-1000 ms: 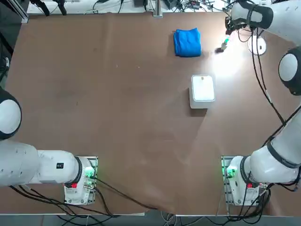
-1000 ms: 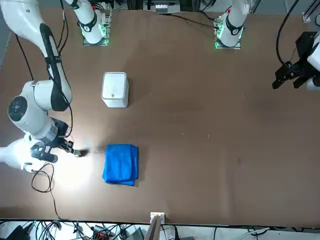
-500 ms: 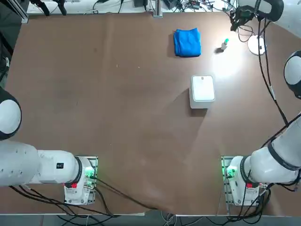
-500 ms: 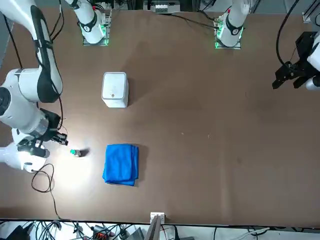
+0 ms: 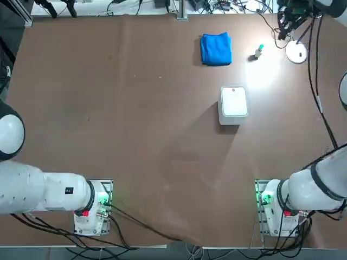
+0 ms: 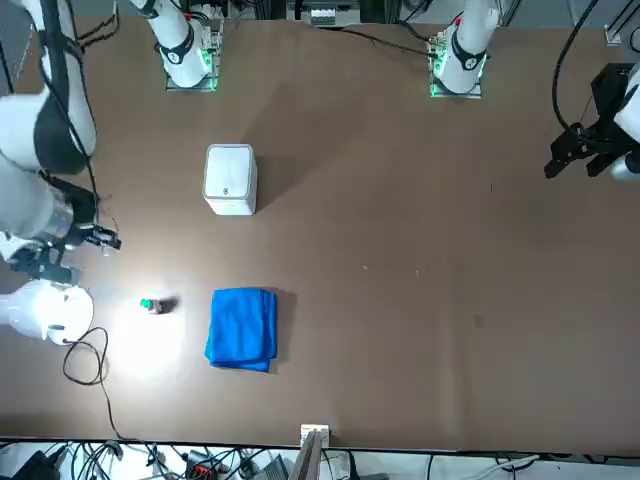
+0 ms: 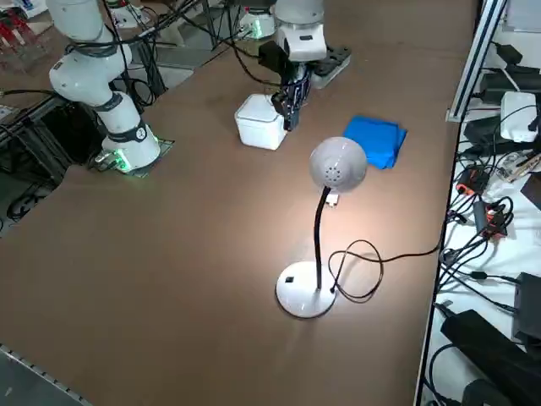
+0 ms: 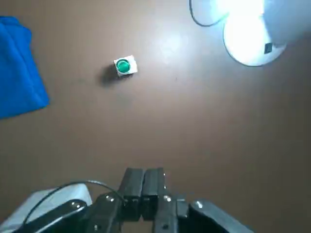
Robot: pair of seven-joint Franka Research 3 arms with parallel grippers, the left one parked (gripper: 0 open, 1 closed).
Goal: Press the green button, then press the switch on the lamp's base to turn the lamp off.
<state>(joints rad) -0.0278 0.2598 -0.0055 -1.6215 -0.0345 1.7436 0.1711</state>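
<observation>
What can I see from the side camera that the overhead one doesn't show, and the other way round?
Only the side view shows the lamp standing up whole: round head, bent black neck, and the dark switch on the lamp's base.

Only the overhead view shows the green button.

Both show the blue cloth, the white box, the lit patch of table, and the shut right pincer raised above the table.
</observation>
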